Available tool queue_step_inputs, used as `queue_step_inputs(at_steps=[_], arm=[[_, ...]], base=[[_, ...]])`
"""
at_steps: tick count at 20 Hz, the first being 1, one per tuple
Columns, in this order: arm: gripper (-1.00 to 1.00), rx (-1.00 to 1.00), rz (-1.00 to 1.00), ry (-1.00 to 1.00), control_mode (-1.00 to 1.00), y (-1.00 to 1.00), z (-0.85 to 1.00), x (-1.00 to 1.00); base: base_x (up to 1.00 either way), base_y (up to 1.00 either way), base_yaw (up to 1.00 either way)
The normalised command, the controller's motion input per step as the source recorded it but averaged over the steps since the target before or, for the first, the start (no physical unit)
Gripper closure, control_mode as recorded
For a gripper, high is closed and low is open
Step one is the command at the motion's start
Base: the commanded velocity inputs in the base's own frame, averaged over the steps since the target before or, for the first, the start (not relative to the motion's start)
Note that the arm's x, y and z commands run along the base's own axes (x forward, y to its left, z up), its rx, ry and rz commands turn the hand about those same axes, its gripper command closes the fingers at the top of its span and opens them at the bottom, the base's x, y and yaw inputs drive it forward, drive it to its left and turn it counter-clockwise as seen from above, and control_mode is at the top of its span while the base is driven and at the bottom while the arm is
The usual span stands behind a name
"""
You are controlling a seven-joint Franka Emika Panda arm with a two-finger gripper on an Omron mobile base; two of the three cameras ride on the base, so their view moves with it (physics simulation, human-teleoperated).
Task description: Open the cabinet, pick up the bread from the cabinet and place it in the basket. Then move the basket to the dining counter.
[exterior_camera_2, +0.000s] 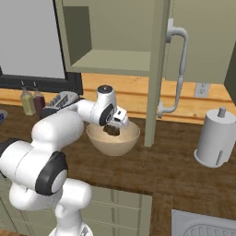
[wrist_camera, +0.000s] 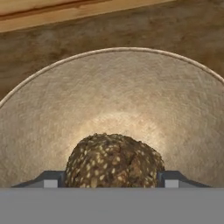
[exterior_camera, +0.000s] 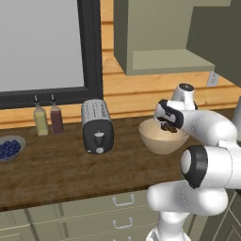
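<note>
Hand view: bread [wrist_camera: 114, 161] between gripper [wrist_camera: 113, 179] fingertips over basket [wrist_camera: 43, 131], apparently still grasped; cabinet [exterior_camera_2: 156, 69] open; release and carry to dining counter remain.

Open cabinet door [exterior_camera_2: 159, 69] stands edge-on just right of the basket [exterior_camera_2: 113, 140], blocking that side; its handle [exterior_camera_2: 179, 69] juts further right. Toaster [exterior_camera: 97, 126] walls the left, w/ a gap between. Counter's front edge [exterior_camera: 70, 179] looks clear. Above the basket, the cabinet shelf [exterior_camera_2: 115, 60] overhangs, approx.
</note>
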Motion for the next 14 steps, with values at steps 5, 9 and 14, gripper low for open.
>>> queue_step_inputs(at_steps=[5,9,14], arm=[[1.00,0.01,0.00,0.27,-1.00,0.00,-0.39,0.23],[1.00,0.00,0.00,0.24,-1.00,0.00,-0.43,0.16],[1.00,0.00,0.00,0.13,-1.00,0.00,-0.43,0.06]], base=[[0.00,0.00,0.00],[0.00,0.00,0.00],[0.00,0.00,0.00]])
